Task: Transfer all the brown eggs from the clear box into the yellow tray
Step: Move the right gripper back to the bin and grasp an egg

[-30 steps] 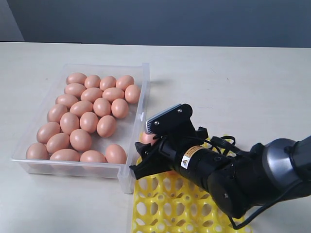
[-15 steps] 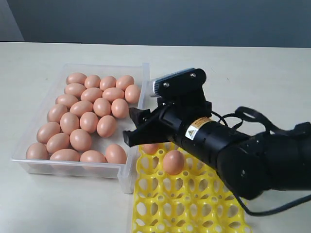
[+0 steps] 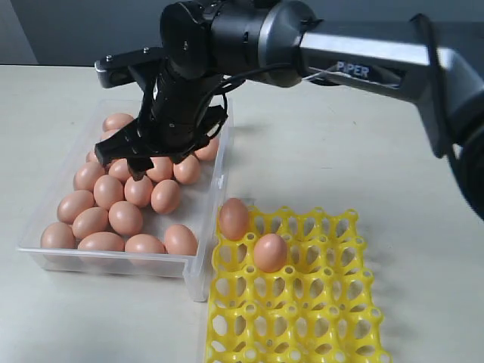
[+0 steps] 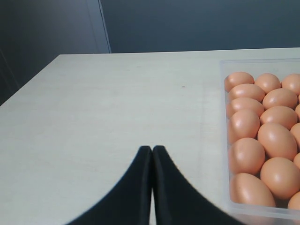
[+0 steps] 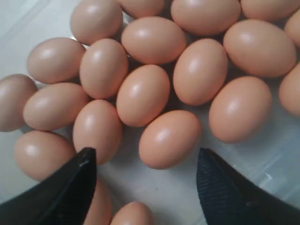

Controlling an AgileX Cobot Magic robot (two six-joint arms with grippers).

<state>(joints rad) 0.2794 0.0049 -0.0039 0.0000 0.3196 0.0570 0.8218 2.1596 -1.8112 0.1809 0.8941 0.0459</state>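
Right end effector (image 3: 147, 157) is hanging over the far half of the box (image 3: 203, 266), and its black fingers (image 5: 70, 187) are spread wide with nothing pinched between them. From its own camera you're looking straight down onto a tight cluster of eggs (image 3: 125, 218), with one egg sitting right about in the gap between the two tips. I honestly can't tell if the tips are touching any shell or just floating above. The arm (image 3: 363, 57) reaches in from the right side and crosses past the middle to get there. Left end effector (image 4: 151, 154) is pressed together, tips meeting, and it sits over bare surface (image 3: 363, 151) just beside one end of the box. Most of the eggs are in the box, packed toward its left and far sides and touching each other, with a row along the near wall too. Some of them are hidden under the right end effector. The tray (image 3: 302, 333) sits on the surface just beside the box's near right corner. Only two eggs are in it: one upright in the far corner cup next to the box, the other in the cup diagonally next to it, one row nearer the camera. The rest of the yellow cups are open grid.
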